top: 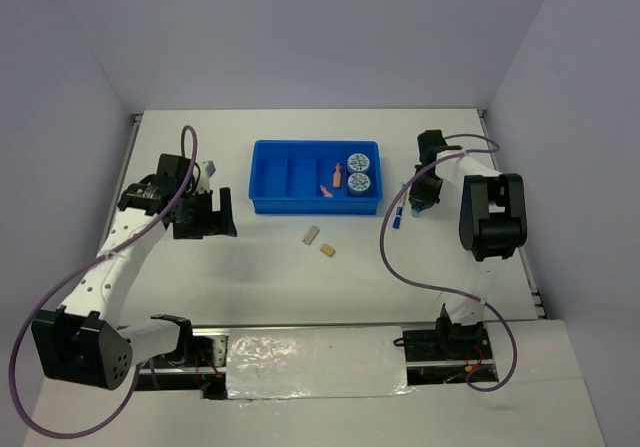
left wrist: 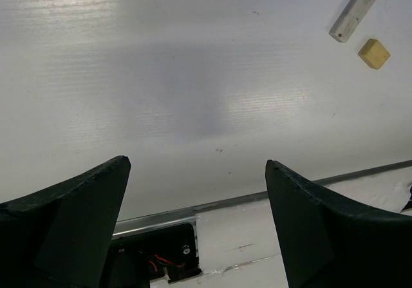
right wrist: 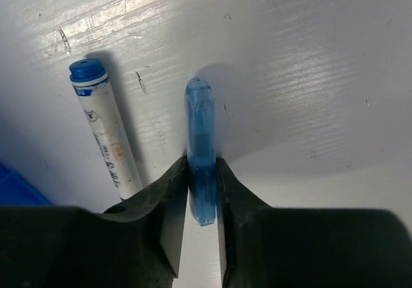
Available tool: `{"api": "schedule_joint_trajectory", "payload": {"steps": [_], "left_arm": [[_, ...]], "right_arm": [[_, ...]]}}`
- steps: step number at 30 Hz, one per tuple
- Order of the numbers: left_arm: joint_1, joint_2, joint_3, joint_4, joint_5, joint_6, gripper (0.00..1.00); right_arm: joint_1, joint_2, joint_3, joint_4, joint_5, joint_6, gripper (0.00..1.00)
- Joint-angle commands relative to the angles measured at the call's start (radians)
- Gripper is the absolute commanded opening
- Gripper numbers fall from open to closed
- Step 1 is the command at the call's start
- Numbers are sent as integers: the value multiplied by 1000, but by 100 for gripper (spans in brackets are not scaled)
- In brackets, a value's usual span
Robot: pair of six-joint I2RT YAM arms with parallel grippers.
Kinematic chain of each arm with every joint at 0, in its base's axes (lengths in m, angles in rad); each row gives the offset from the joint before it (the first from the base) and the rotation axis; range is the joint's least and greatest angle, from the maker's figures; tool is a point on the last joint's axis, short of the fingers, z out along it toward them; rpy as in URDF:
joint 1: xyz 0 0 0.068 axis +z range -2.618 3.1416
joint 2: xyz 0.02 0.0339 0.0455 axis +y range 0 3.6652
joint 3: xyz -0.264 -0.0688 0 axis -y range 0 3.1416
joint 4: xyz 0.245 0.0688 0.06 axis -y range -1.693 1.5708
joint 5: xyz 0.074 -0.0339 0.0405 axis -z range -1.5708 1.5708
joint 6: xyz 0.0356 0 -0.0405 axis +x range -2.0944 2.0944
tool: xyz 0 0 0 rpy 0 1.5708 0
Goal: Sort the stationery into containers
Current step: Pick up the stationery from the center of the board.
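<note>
2 fingers of the right gripper (right wrist: 201, 172) squeeze a clear blue piece (right wrist: 200, 124), at 4 o'clock from the blue tray (top: 271, 178). The pen (right wrist: 107, 133) lies at its 9 o'clock. The left gripper (left wrist: 198, 164) is wide open.

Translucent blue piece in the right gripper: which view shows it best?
Right wrist: the blue piece sits large and sharp, pinched by the right gripper. Top external shows a small blue speck; left wrist nothing.
</note>
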Motion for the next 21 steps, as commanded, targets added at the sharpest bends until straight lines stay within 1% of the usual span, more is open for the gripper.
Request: {"api": "schedule_joint_trajectory", "payload": {"steps": [1,3,6,11,13,14,16,17,19,20,21], "left_arm": [[-1,14,20,10,19,22,99],[-1,17,23,13,23,22,99],[-1,21,23,17,25,21,99],[-1,37,37,25,32,18,99],[-1,43,45,23,35,18,99],[-1,44,51,23,36,18,99],[-1,46,54,26,34,16,99],[-1,47,55,28,35,16,99],[-1,52,57,32,37,12,99],[-1,54,63,34,36,10,99],[-1,54,66,34,36,7,99]], "right_arm": [[1,-36,23,-12,22,5,25],[2,-82,18,-4,20,11,22],[16,-191,29,8,-13,6,21],[48,-239,112,-47,-32,6,22],[61,-265,144,-50,-67,11,21],[94,-270,156,-58,-73,11,21],[146,-254,234,-81,-95,-7,22],[213,-218,307,-114,-95,-14,22],[277,-170,384,-143,-90,-18,23],[321,-120,452,-163,-95,-11,23],[340,-95,478,-168,-95,11,24]]}}
